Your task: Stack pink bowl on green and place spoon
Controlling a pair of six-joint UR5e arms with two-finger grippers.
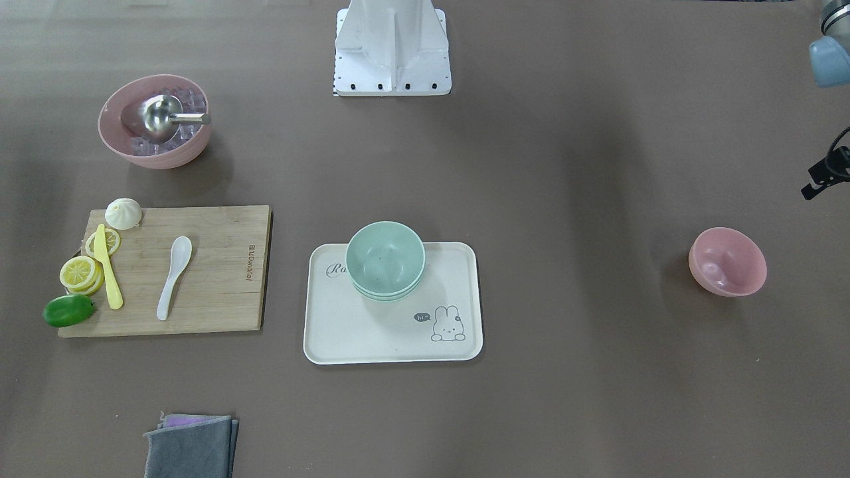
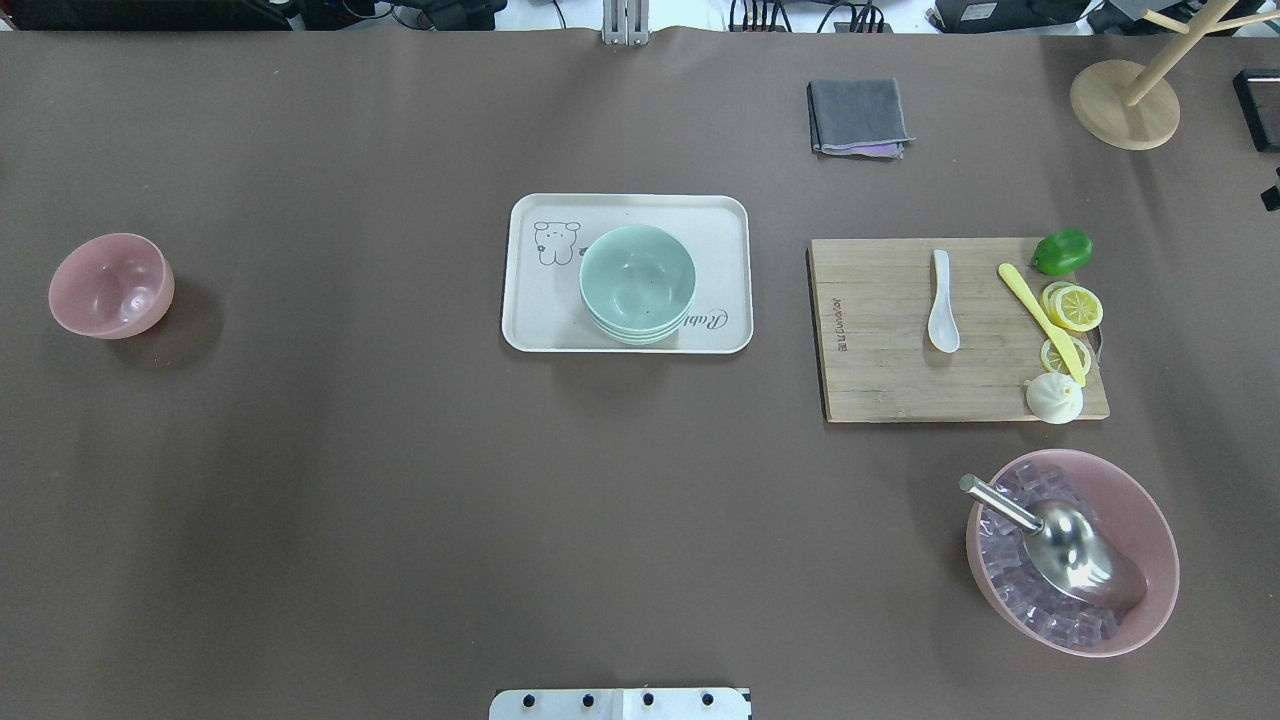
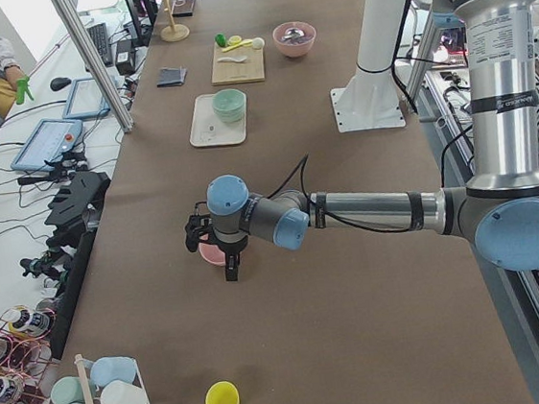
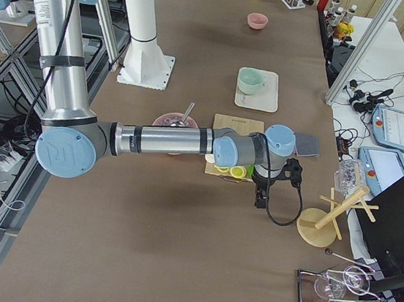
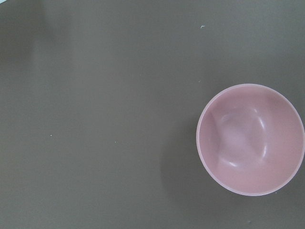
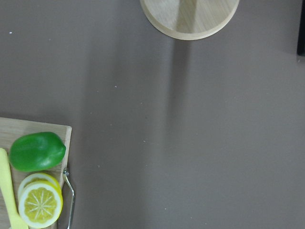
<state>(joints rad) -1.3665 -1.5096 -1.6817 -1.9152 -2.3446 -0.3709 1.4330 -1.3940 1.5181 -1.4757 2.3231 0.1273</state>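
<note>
The small pink bowl (image 1: 727, 261) stands alone on the brown table at my left end, and fills the right side of the left wrist view (image 5: 251, 139). A stack of green bowls (image 1: 385, 260) sits on a white tray (image 1: 392, 335) at the table's middle. The white spoon (image 1: 174, 275) lies on the wooden cutting board (image 1: 219, 279). My left gripper (image 3: 230, 264) hangs beside the pink bowl, above the table. My right gripper (image 4: 261, 195) hangs past the board's outer end. I cannot tell whether either is open or shut.
A large pink bowl (image 1: 155, 121) holds ice cubes and a metal scoop. On the board lie lemon slices (image 1: 80, 272), a yellow knife (image 1: 109, 272), a lime (image 1: 68, 310) and a bun (image 1: 123, 213). A grey cloth (image 1: 191, 446) and a wooden stand (image 2: 1125, 100) sit at the far side.
</note>
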